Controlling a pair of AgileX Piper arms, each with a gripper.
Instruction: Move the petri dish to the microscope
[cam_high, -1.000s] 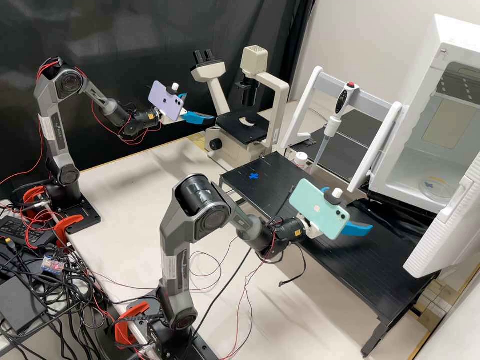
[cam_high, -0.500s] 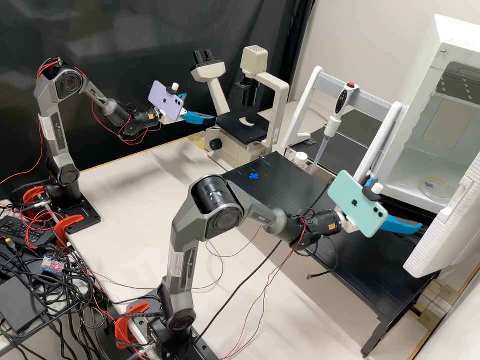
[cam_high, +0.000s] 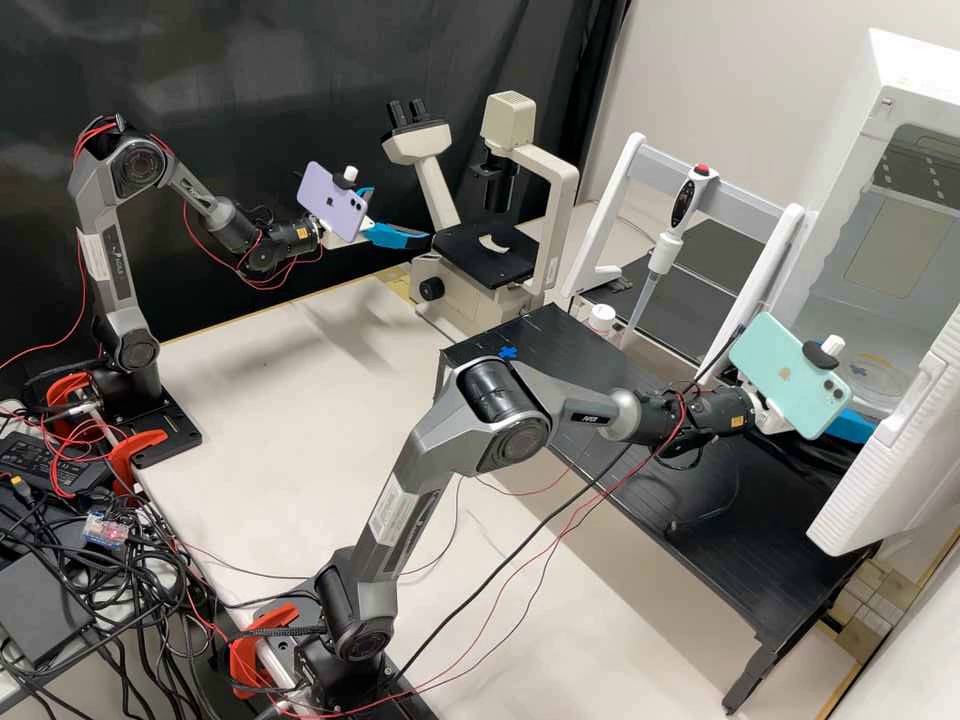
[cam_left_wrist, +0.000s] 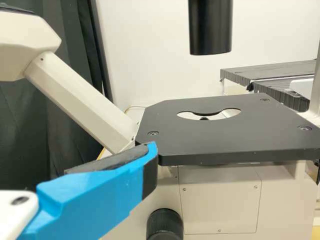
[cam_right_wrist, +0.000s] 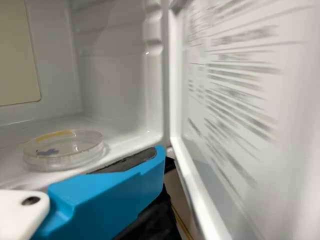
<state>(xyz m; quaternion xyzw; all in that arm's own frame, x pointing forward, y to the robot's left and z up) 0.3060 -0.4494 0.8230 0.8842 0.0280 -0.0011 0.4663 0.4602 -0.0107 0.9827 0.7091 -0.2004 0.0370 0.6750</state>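
one petri dish (cam_right_wrist: 65, 161), one microscope (cam_high: 490, 250) and two grippers, each with a phone mounted on it; in the high view the phones are one lilac (cam_high: 332, 201) and one mint green (cam_high: 790, 375). the dish, clear and round with a yellow strip at its rim, lies flat on the floor of the white cabinet (cam_high: 890, 75), whose single door (cam_high: 890, 440) stands open. the right gripper (cam_high: 852, 426) is at the cabinet's opening; its own wrist view has the dish just beyond one blue finger (cam_right_wrist: 107, 200), near it, inside the cabinet. this gripper is spread and grasps nothing. the left gripper (cam_high: 400, 213), well apart from the dish, is beside the microscope's black stage (cam_left_wrist: 225, 135), its fingers parted around nothing. a small blue cross shows through the dish, and another (cam_high: 508, 352) marks the black bench (cam_high: 740, 530). one pipette (cam_high: 662, 255) hangs in a white stand (cam_high: 620, 190), near one small white-capped bottle (cam_high: 601, 318).
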